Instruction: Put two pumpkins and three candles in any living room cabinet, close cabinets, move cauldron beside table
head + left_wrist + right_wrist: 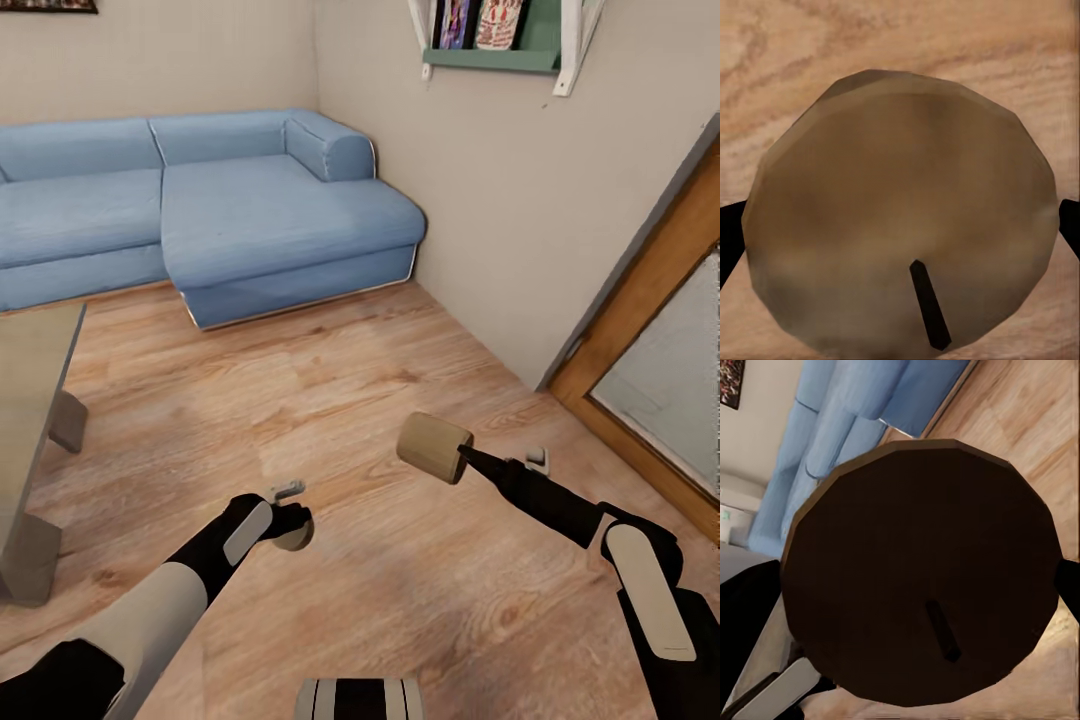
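Right tool (462, 455) clenched on a tan candle (434, 447) held above the wood floor (380, 560), left tool (296, 527) gripping a second candle (900, 210) low over the floor, blue sofa (200, 215) beyond, grey desk (35, 360) at left.

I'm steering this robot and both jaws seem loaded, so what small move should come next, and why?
Probably turn the base to look for the cabinet. Each gripper is shut on a candle: the left gripper holds one candle low over the floor, the right gripper another candle. Ahead are the sofa and wall.
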